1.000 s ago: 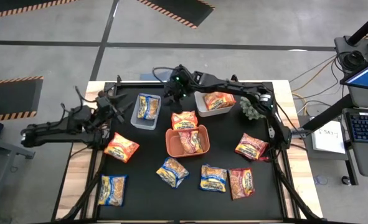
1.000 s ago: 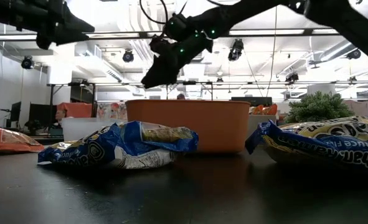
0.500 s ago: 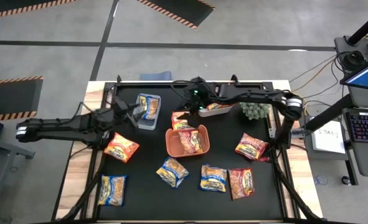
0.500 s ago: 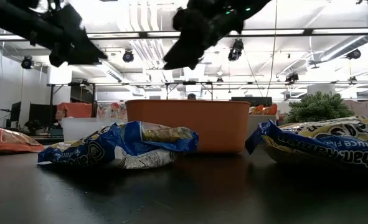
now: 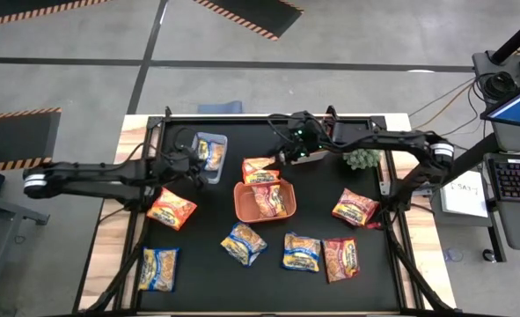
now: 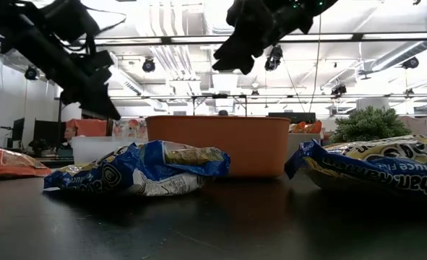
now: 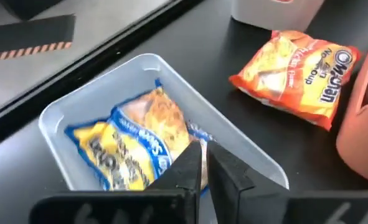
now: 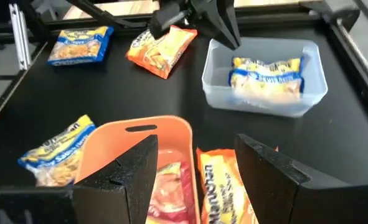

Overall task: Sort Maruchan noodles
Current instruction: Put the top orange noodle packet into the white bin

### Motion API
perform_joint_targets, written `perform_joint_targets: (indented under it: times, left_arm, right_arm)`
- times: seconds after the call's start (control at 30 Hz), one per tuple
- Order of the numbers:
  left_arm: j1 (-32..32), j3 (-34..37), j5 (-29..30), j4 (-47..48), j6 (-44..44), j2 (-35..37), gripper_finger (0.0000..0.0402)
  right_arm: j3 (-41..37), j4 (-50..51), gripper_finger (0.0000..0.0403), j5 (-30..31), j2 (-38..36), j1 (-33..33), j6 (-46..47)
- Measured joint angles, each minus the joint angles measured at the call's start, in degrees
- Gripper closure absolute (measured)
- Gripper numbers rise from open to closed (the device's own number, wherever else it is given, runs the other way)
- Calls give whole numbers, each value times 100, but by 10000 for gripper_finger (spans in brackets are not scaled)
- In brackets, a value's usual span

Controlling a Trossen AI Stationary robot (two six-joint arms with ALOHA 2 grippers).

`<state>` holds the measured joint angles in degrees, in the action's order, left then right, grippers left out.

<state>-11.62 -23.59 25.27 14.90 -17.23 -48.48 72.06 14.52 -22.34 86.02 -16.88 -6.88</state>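
Observation:
Maruchan noodle packets lie scattered on the black table. A blue-and-yellow one lies in the clear bin, a red one in the orange bin, and an orange one on the table between the bins. My left gripper is shut and empty, slanting down just above the clear bin's near rim. My right gripper hangs open and empty over the table, above the orange packet and the orange bin's far end.
More packets lie nearer the front: orange, blue, blue, blue, red, red-orange. A small green plant stands at the far right. A white bin stands behind the orange packet.
My left gripper has moved toward the table's right edge and down, tipping its fingers downward over the clear bin. My right gripper has travelled from above the clear bin toward the table's right edge, staying high. No packet has moved.

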Motion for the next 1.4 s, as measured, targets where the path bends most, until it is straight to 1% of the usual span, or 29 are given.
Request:
perform_joint_targets:
  times: [0.1, 0.33, 0.47, 0.67, 0.8, 0.97, 1.07, 1.2, 1.3, 1.4]
  left_arm:
    - [4, -229, -221, -35, 342, -171, 385]
    - [4, -841, -233, -38, 1061, -394, 397]
    - [4, -1034, -233, -183, 1458, -519, 401]
    - [4, -1038, -237, -1010, 1748, -964, 401]
    - [4, -1040, -239, -1550, 1833, -1454, 401]
    - [4, -1045, -260, -2266, 2018, -2047, 401]
    - [-11, -1045, -568, -2673, 2019, -2340, 401]
    - [-61, -1045, -1154, -3169, 2036, -2666, 390]
    - [-141, -1045, -1420, -3396, 2036, -2878, 369]
    - [-252, -1045, -1614, -3570, 2020, -3093, 339]
  right_arm:
    - [-25, 231, 200, -8, -29, 2, 316]
    - [-27, 1185, 200, 6, -29, 0, 1399]
    - [-29, 1801, 200, 36, -29, 0, 1851]
    - [-37, 2453, 200, 554, -29, 0, 2122]
    - [-74, 2647, 200, 890, -29, -2, 2032]
    - [-143, 2666, 200, 893, -29, 0, 1603]
    - [-245, 2579, 200, 896, -29, -1, 1307]
    - [-483, 2145, 200, 891, -88, 0, 1025]
    - [-719, 1833, 200, 859, -196, -1, 848]
    - [-1066, 1393, 200, 826, -461, 0, 520]
